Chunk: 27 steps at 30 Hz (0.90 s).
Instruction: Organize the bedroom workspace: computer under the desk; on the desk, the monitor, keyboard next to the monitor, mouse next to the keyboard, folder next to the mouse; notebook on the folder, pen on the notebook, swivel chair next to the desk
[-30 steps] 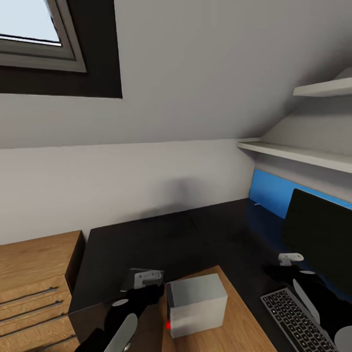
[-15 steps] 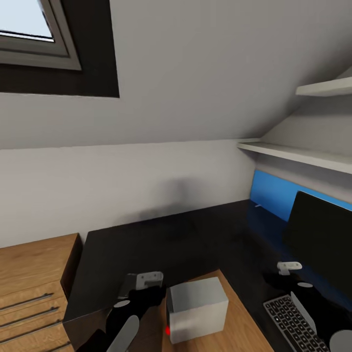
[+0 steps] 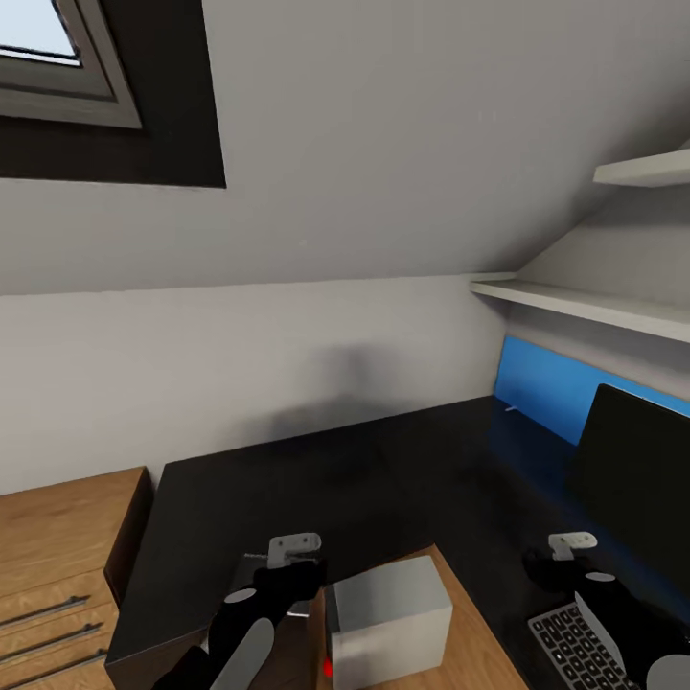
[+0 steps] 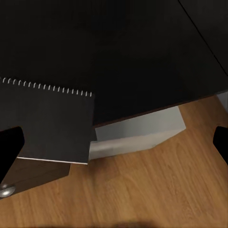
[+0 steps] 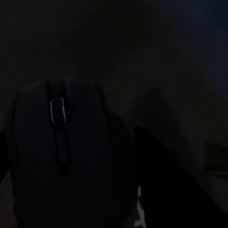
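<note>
The black desk [image 3: 287, 479] runs along the grey wall and turns toward the right. In its inner corner the light grey computer [image 3: 388, 613] stands on the oak floor, its far end under the desk edge [image 4: 137, 71]. The black monitor [image 3: 640, 479] stands at the right, and the keyboard [image 3: 580, 647] lies in front of it. A grey spiral notebook [image 4: 47, 123] lies on the desk and overhangs its edge. My left gripper [image 3: 287, 565] hovers open above that notebook, one finger [image 4: 9, 147] beside it. My right gripper [image 3: 565, 554] is over the desk, shut on the black mouse [image 5: 61, 152].
A low oak cabinet [image 3: 57, 546] with drawers stands left of the desk. White shelves [image 3: 594, 307] and a blue wall panel [image 3: 556, 388] hang above the monitor. A skylight [image 3: 57, 67] is set in the sloped ceiling. A silver drawer knob [image 4: 5, 191] shows under the desk edge.
The whole view has shifted as the camera moved closer to the desk: the skylight and cabinet slid left, the monitor and keyboard slid right. The left gripper keeps its place in the picture, but the right one has moved down.
</note>
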Available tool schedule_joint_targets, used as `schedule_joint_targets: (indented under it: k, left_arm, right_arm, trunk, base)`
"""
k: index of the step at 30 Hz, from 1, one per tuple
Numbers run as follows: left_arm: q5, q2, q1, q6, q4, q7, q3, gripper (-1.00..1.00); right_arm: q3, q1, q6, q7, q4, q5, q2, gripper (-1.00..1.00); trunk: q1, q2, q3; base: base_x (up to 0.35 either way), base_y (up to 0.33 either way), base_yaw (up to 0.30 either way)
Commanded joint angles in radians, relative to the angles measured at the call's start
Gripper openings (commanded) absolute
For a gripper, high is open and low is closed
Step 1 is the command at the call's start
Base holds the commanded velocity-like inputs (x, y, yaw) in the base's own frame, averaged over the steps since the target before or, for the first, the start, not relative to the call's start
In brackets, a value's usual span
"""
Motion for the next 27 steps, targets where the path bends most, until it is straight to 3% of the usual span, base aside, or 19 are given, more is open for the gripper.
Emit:
schedule_joint_targets:
  k: [1,19,27]
  left_arm:
    - [0.01,0.001,-0.001,0.0,-0.001,0.01,-0.003,1.0]
    - [0.01,-0.001,-0.001,0.001,-0.014,0.01,-0.005,1.0]
    - [0.018,-0.003,-0.001,0.001,-0.026,0.01,-0.007,1.0]
  right_arm:
    - [0.006,-0.001,0.003,-0.002,0.002,-0.008,0.0,-1.0]
    - [0.006,-0.064,-0.049,-0.016,0.163,-0.002,0.0,-1.0]
    - [0.006,-0.071,-0.088,-0.021,0.18,-0.001,0.0,-1.0]
  trunk:
    - [0.0,-0.002,-0.002]
    - [0.0,-0.002,-0.002]
    - [0.031,-0.058,-0.027]
  base:
    - [0.03,0.0,0.0]
    - [0.066,0.0,0.0]
    - [0.001,0.0,0.0]
